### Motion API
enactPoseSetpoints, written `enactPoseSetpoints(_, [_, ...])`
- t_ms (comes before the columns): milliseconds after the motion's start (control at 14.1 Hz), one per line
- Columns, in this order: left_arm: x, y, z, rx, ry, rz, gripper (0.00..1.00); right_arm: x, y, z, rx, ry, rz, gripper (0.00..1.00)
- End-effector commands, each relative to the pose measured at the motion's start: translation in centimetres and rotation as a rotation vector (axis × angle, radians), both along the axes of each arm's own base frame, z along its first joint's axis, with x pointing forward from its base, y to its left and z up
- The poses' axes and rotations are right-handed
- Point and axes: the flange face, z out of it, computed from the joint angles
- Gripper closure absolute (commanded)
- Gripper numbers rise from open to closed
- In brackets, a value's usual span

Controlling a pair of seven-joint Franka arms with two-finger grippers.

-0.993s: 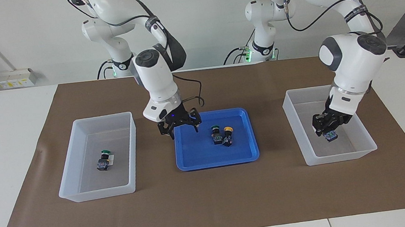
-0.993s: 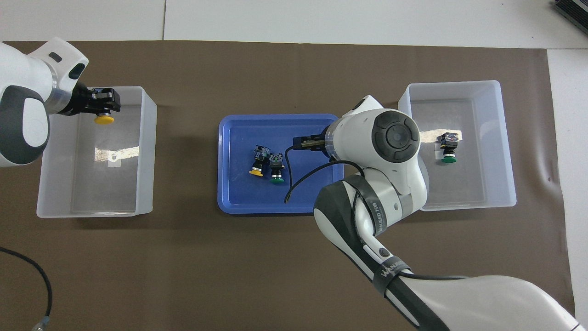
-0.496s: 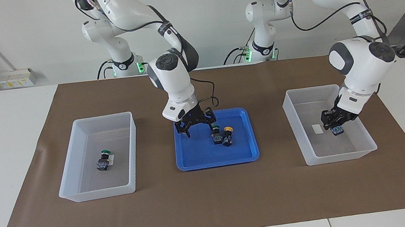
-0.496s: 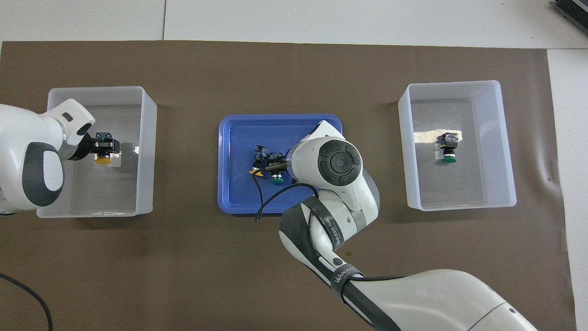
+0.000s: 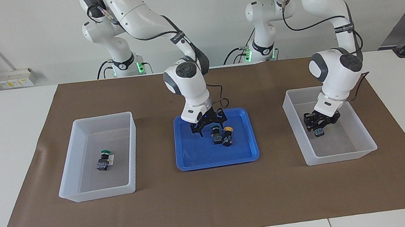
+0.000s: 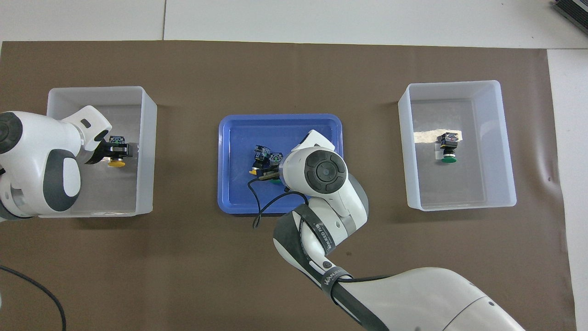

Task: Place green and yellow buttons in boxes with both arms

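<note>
In the blue tray point(image 5: 199, 159) point(image 6: 239, 138) a green button point(image 5: 215, 129) and a yellow button point(image 5: 228, 130) lie side by side. My right gripper point(image 5: 209, 128) hangs open just above the green one; in the overhead view its wrist covers most of that button point(image 6: 274, 158). My left gripper point(image 5: 318, 125) point(image 6: 115, 151) is low inside the box point(image 5: 342, 157) point(image 6: 147, 138) at the left arm's end, shut on another yellow button point(image 5: 319, 132) point(image 6: 116, 163). The other box point(image 5: 98, 194) point(image 6: 459, 85) holds a green button point(image 5: 104, 159) point(image 6: 448, 148) lying on its floor.
Both boxes and the tray sit on a brown paper mat point(image 5: 212, 202) over a white table. A black cable point(image 6: 266, 204) loops from my right wrist over the tray's edge nearest the robots.
My right gripper moved from the tray's edge to over the green button and came lower. My left gripper carried its yellow button along the box toward the robots and lower.
</note>
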Motion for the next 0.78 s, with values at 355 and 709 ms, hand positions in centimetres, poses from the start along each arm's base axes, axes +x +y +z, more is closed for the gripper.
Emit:
enactPoseSetpoints(355, [3.1, -0.1, 7.0, 0.002, 0.018, -0.028, 0.0, -0.5, 0.4, -0.8, -0.025, -0.033, -0.022, 0.13])
enactPoseSetpoints(709, [4.1, -2.8, 12.2, -0.002, 0.064, -0.066, 0.0, -0.9, 1.3, -1.7, -0.024, -0.047, -0.011, 0.25])
